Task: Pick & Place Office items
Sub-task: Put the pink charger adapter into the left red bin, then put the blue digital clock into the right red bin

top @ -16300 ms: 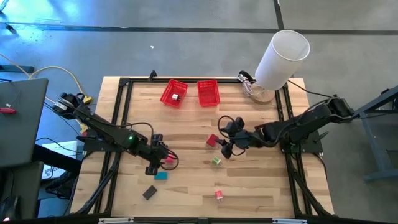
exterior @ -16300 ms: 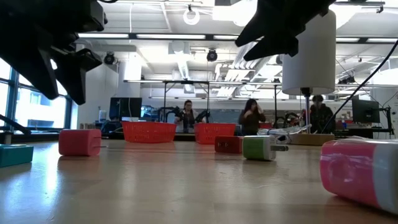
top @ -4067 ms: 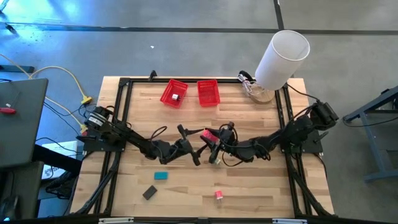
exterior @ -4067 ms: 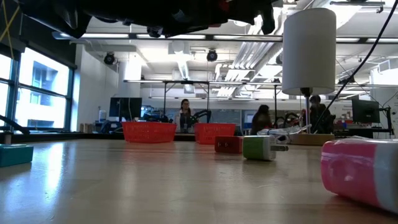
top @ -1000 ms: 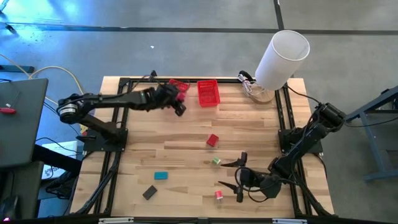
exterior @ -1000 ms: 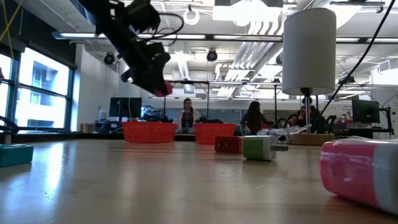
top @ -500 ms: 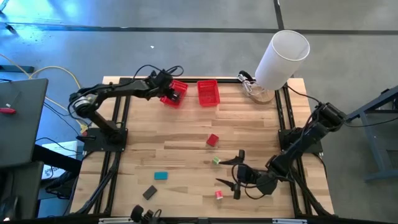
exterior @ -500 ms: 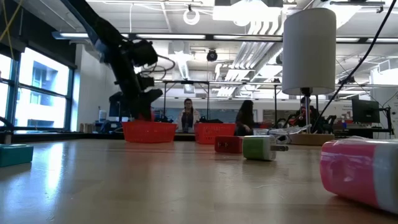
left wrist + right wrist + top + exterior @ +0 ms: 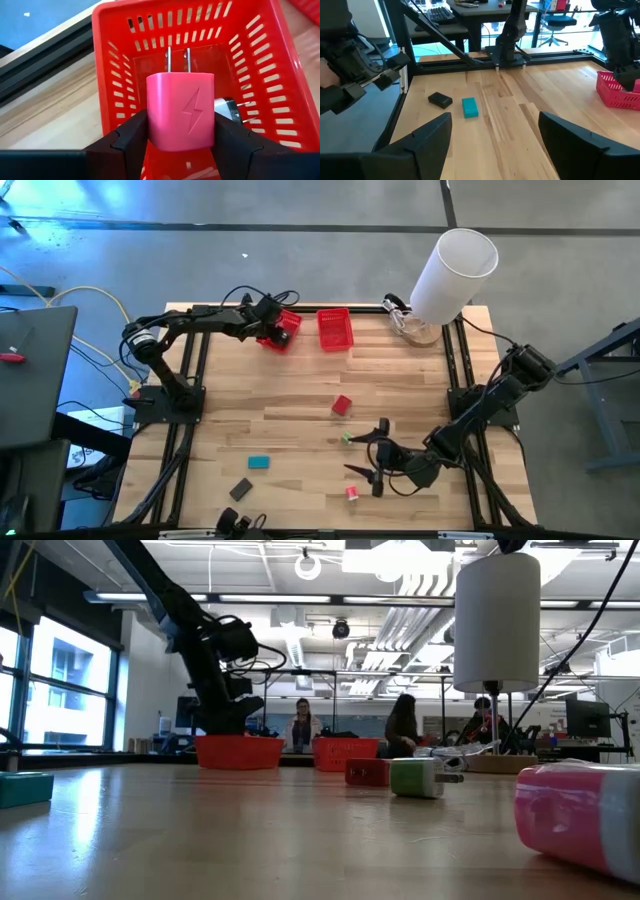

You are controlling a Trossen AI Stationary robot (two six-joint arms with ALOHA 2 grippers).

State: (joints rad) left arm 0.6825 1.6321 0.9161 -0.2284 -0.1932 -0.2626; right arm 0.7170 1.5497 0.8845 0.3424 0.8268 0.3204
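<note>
My left gripper (image 9: 272,330) is at the left red mesh basket (image 9: 283,332) at the table's far side, shut on a pink plug block (image 9: 180,117) whose two metal prongs point into the basket. A silvery piece (image 9: 231,109) lies on the basket floor. In the low view my left gripper (image 9: 225,710) reaches down to the basket rim (image 9: 238,740), and the block is hidden there. My right gripper (image 9: 367,457) is open and empty near the table's near right. It stands between a green block (image 9: 347,438) and a pink-red block (image 9: 352,493). My left gripper pinches the pink block between its two fingers (image 9: 131,135), on its two opposite side faces (image 9: 152,127), at the end away from the prongs. The fingers slant down from above into the basket. The block sits straight in the hold, prongs pointing toward the basket floor.
A second red basket (image 9: 335,328) stands right of the first. A big white cylinder (image 9: 455,272) is at the far right corner. A red block (image 9: 342,405), a teal block (image 9: 259,463) and a dark grey block (image 9: 240,489) lie on the wood. A black frame (image 9: 200,360) edges the table.
My left gripper has carried the pink block from above the left basket down to its rim, moving slightly toward the table's far left. The block no longer shows above the basket in the low view. My right gripper has shifted a little toward the green block, still open.
</note>
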